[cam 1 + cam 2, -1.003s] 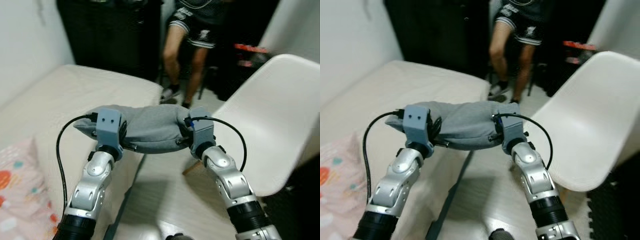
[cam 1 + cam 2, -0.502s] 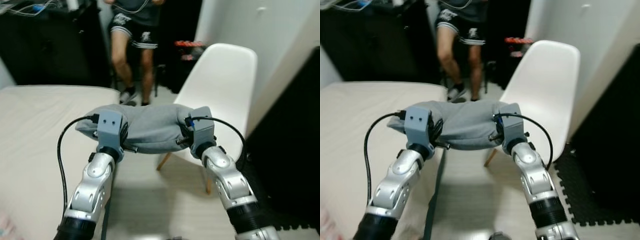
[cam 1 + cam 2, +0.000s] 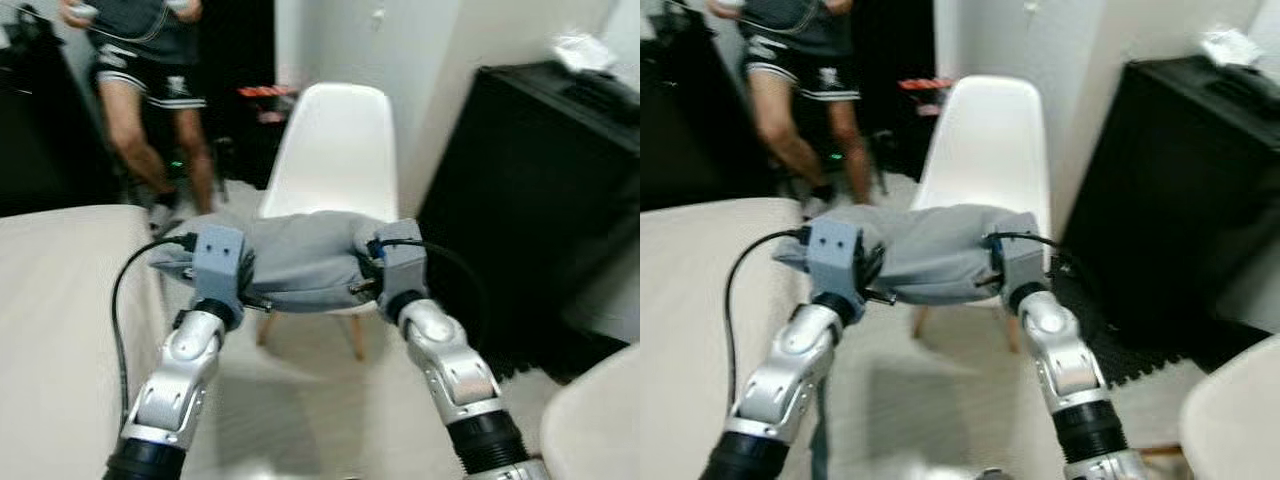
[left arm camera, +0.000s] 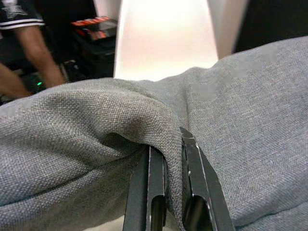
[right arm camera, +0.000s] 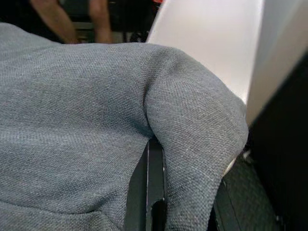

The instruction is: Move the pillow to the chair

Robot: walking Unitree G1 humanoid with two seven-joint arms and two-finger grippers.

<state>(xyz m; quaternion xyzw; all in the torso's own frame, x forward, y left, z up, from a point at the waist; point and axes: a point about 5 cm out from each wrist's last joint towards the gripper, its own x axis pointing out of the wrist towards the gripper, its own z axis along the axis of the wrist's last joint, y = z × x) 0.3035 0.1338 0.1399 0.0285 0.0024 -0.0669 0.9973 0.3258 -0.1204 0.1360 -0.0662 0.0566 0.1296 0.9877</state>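
1. The left end effector (image 4: 166, 192) was pinched tight on a fold of the grey pillow (image 3: 300, 258) at its left end, its two black fingers (image 4: 150, 187) almost together with cloth between them.
2. The right end effector (image 5: 166, 192) gripped the pillow's right end. One black finger (image 5: 155, 187) showed under a hump of fabric; the other was buried in cloth, so its closure was judged from the bunched fabric, not seen outright.
3. The pillow hung in the air between the two arms, its long axis running left to right across the robot's front, with neither end resting on anything.
4. The white chair (image 3: 335, 140) stood straight ahead beyond the pillow, its backrest rising above the cushion's top edge and its wooden legs showing below. The seat itself was hidden behind the pillow.
5. The pillow sat roughly centred on the chair, so the carry called for going forward and down, and neither arm looked clearly nearer.
6. The bed (image 3: 60, 290) lay to the left, a black cabinet (image 3: 520, 200) to the right, and a person (image 3: 150, 70) stood behind at the left.
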